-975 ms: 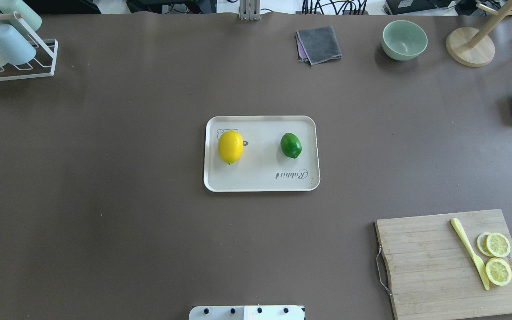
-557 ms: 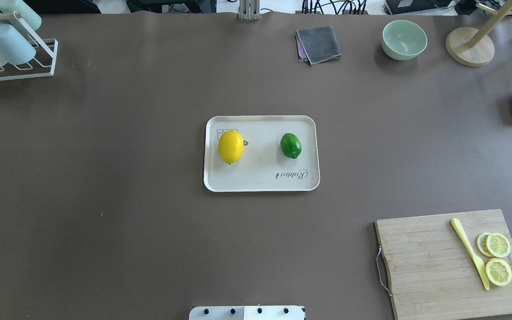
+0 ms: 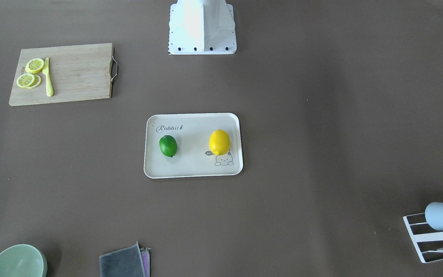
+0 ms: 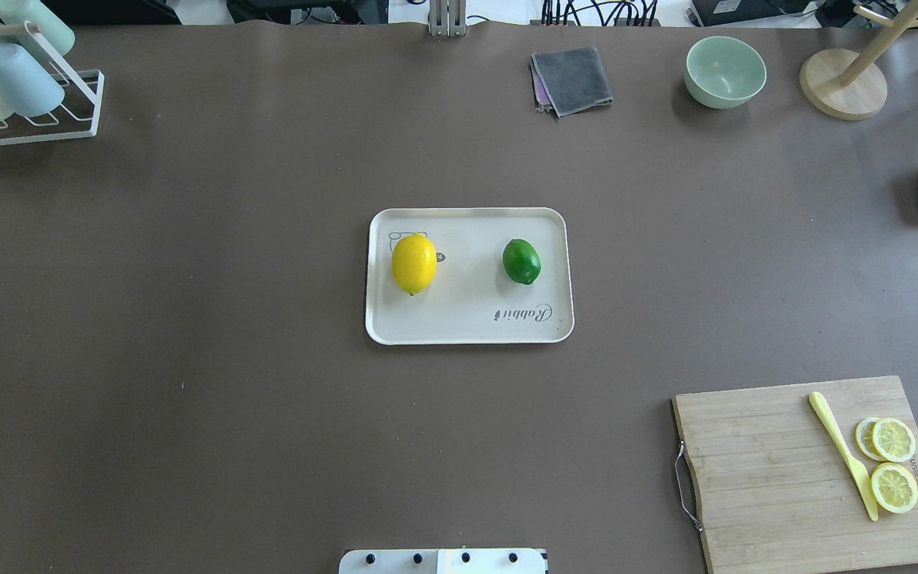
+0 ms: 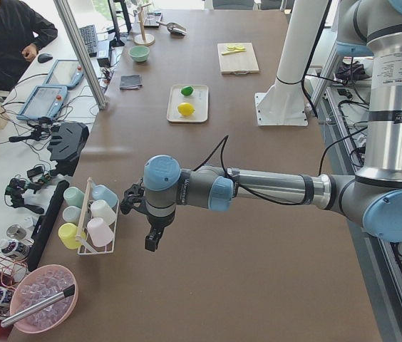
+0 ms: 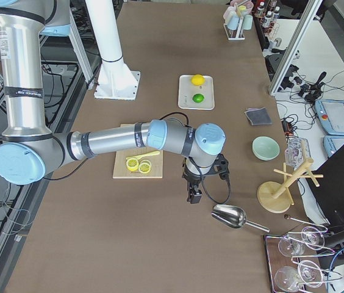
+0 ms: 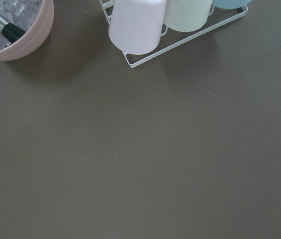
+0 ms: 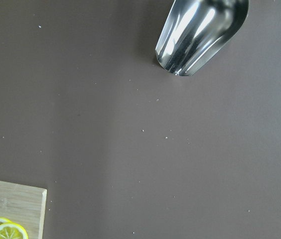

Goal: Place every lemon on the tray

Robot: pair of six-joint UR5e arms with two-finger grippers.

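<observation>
**Q:** Where do the lemons lie?

**A:** Both sit on the tray (image 4: 467, 327) at mid-table. The yellow lemon (image 4: 413, 263) rests partly over the bunny drawing. The green lemon (image 4: 522, 261) rests near the "Rabbit" lettering. They are well apart, and neither touches the rim. From that, the task appears finished.

**Q:** And the arms?

**A:** Each hangs high over its own end of the table (image 4: 268, 414), far from the tray, likely parked out of the way. The left gripper (image 5: 154, 239) points down beside the cup rack (image 5: 90, 221). The right gripper (image 6: 194, 194) points down between the board (image 6: 122, 168) and the scoop (image 6: 230, 216). Only the side views show them, so it cannot be told how wide the fingers stand, but they hold nothing.

**Q:** What surrounds them?

**A:** The table top is matte brown. Lemon slices (image 4: 893, 462) and a yellow knife (image 4: 841, 454) lie on the board and are no part of the job. A green bowl (image 4: 725, 72) and a folded cloth (image 4: 572, 78) sit by the far edge. Beyond the table is a lab with cables, tablets and a seated operator (image 5: 1, 35).
</observation>
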